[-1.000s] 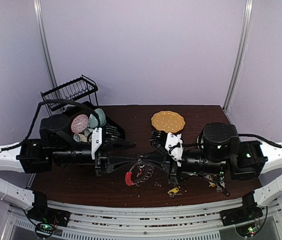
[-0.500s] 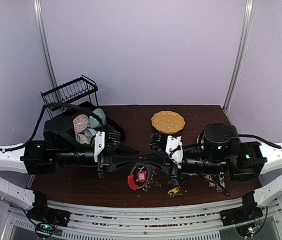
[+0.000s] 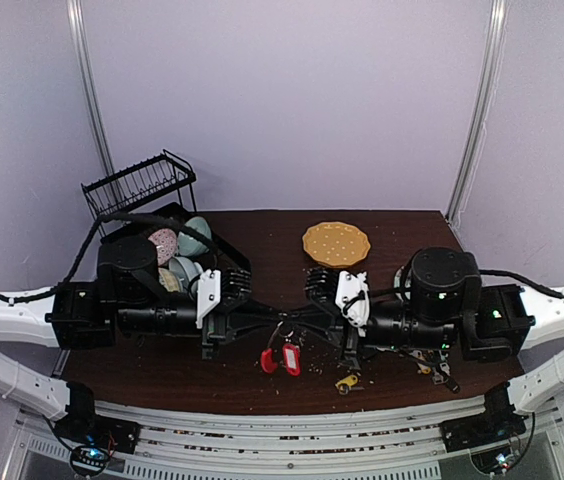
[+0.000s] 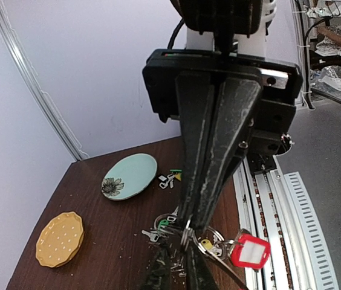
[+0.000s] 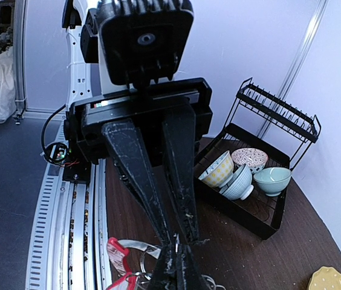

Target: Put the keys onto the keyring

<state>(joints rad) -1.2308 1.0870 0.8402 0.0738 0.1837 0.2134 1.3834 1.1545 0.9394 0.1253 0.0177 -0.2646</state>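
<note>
The two grippers meet tip to tip above the near middle of the table (image 3: 262, 235). The keyring (image 3: 268, 361) hangs just under that meeting point, its red arc toward the left arm. The right gripper (image 4: 188, 228) is clamped fully shut, its two fingers (image 4: 231, 139) pressed together. A thin silver loop of the keyring sits right at their tips, so the ring hangs from this grip. The left gripper (image 5: 179, 237) faces it from the other side with its fingers (image 5: 137, 175) drawn in to a narrow wedge. Its tips are just beside each other and right at the same bunch of metal loops. Whether they truly pinch a loop or only touch it cannot be told, since the tips overlap those of the right gripper in both wrist views. A key with a red tag (image 4: 250, 251) dangles with the ring, on the side toward the table's near edge. A key with a yellow tag (image 3: 345, 382) lies on the table to the right of the ring, apart from it. More loose keys (image 4: 169, 179) lie just beside a pale green plate (image 4: 129, 176) farther right.
</note>
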